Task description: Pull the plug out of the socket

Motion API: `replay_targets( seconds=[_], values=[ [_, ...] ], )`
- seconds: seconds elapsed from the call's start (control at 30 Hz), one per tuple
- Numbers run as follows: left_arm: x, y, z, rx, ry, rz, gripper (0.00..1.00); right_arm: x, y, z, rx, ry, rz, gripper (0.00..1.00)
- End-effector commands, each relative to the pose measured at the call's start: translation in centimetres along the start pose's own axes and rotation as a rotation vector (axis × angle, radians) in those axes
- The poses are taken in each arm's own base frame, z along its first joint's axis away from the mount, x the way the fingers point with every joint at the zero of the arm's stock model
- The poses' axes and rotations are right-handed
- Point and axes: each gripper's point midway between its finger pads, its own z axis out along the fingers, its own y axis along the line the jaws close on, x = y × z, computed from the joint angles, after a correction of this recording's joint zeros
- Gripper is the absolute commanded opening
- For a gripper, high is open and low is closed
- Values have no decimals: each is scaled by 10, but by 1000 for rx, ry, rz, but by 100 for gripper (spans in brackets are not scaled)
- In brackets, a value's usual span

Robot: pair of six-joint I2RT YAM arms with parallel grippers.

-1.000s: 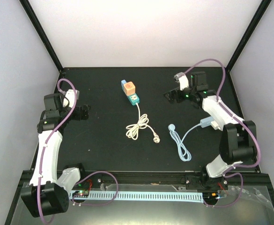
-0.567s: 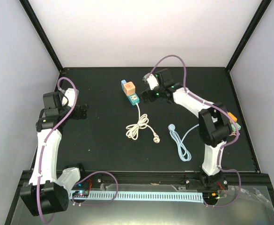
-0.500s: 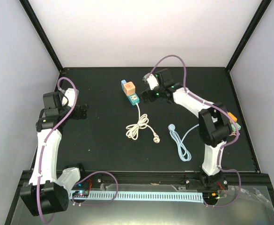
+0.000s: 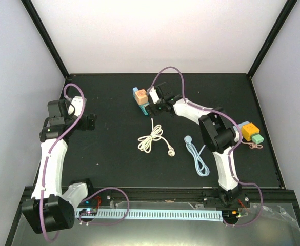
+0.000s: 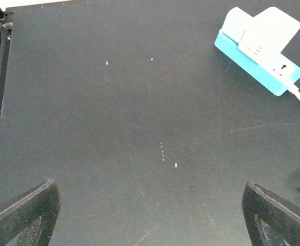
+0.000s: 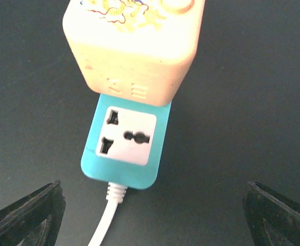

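The left pincer [image 5: 150,218] hangs over bare bench [image 5: 114,128] at the left. Its fingers are spread wide and hold nothing, and it is well apart from the work. At the middle rear of the bench lies the teal socket strip [image 6: 123,154]. The cream plug [image 6: 134,46] sits in its far outlet, the near outlet is bare, and the white cord [image 6: 104,225] runs off the near end. The right pincer [image 6: 152,218] hovers just short of that near end, fingers wide apart and empty.

The step in hand looks like the approach to the grasp. To do it well, the right pincer should pass over the bare outlet and close on the plug's two side faces, low on the body but clear of the strip. It should then pull straight up along the prongs without twisting. The strip looks light and would probably ride up with the plug, though how tightly the plug sits cannot be judged from here. So the left pincer would do well to come across and press down on the strip's free end first.

Compared with a second ago, the left arm is unchanged, and the plug and strip lie where they did. The right arm has swung in from the right rear of the bench to the strip. The orange and green blocks [image 4: 250,132] now show at the right edge, where the arm covered them.
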Motion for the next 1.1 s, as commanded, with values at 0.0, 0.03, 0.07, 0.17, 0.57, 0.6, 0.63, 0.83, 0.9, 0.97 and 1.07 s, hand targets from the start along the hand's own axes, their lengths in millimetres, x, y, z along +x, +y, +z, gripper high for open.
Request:
replay_targets(
  seconds=[0.0, 0.03, 0.07, 0.17, 0.57, 0.6, 0.63, 0.83, 0.9, 0.97, 1.07],
  values=[
    [-17, 1, -7, -10, -30, 18, 99, -21, 0, 11, 56, -54, -1, 96],
    [-16, 1, -7, -11, -28, 17, 99, -23, 1, 13, 56, -59, 3, 95],
    [-17, 2, -7, -12, -28, 17, 99, -21, 2, 16, 53, -56, 3, 94],
    [-15, 2, -6, -12, -24, 16, 99, -23, 8, 23, 43, -59, -1, 90],
    [-11, 4, -2, -21, -9, 5, 99, -12, 17, 43, 46, -39, 19, 80],
    [-11, 4, -1, -22, -7, 4, 99, -10, 17, 44, 45, -33, 18, 80],
    [-11, 4, -1, -22, -7, 3, 99, -10, 17, 45, 48, -29, 21, 79],
    [-9, 7, 4, -31, 5, -10, 99, -9, 11, 51, 77, -3, 37, 72],
    [-11, 9, 3, -38, 2, -9, 99, -8, 11, 52, 79, 2, 40, 69],
    [-11, 10, 3, -46, 1, -9, 99, -8, 10, 50, 81, -2, 39, 63],
    [-10, 11, 3, -53, 7, -8, 99, -8, 12, 50, 73, -6, 32, 54]
  ],
)
